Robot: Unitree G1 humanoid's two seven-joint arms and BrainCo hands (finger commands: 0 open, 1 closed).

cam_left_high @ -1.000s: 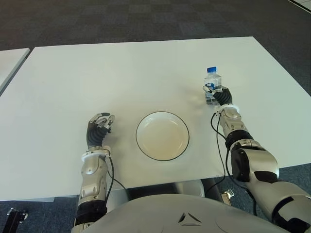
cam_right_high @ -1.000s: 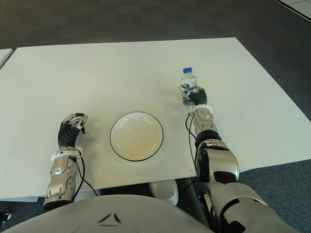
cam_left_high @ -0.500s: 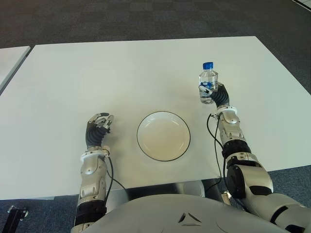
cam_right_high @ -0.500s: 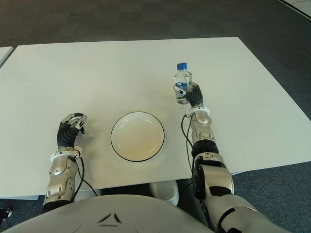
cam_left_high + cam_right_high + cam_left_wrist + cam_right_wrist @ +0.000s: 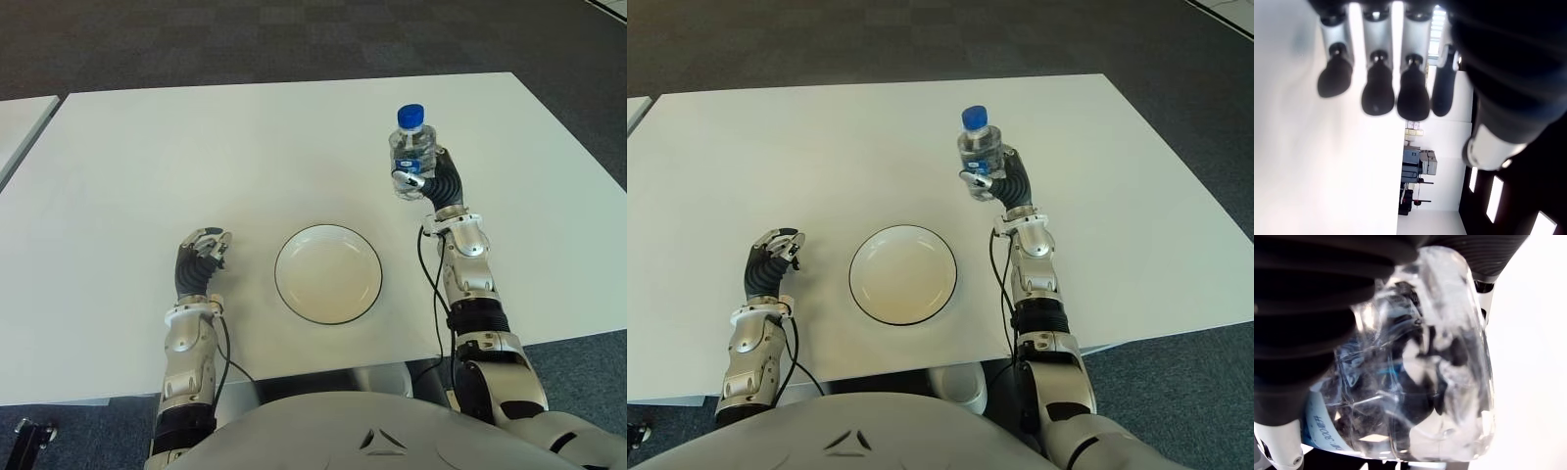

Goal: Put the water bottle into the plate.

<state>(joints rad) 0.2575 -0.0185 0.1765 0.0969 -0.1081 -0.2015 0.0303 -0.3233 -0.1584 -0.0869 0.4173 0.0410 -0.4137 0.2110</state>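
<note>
A clear water bottle [image 5: 412, 157] with a blue cap [image 5: 409, 115] is held upright in the air by my right hand [image 5: 431, 182], whose fingers wrap its lower body [image 5: 1415, 372]. It hangs above the white table [image 5: 245, 147], to the right of and beyond the plate. The white plate [image 5: 328, 273] with a dark rim lies at the table's front middle and holds nothing. My left hand [image 5: 201, 257] shows to the left of the plate with its fingers [image 5: 1376, 93] curled and nothing in them.
The table's front edge runs just below the plate, and its right edge slants past my right arm. Dark carpet [image 5: 294, 39] lies beyond the far edge. A second white table's corner [image 5: 20, 122] shows at the far left.
My right hand has lifted the bottle off the table and carried it upward and a little toward the plate. The left hand has stayed where it was.
</note>
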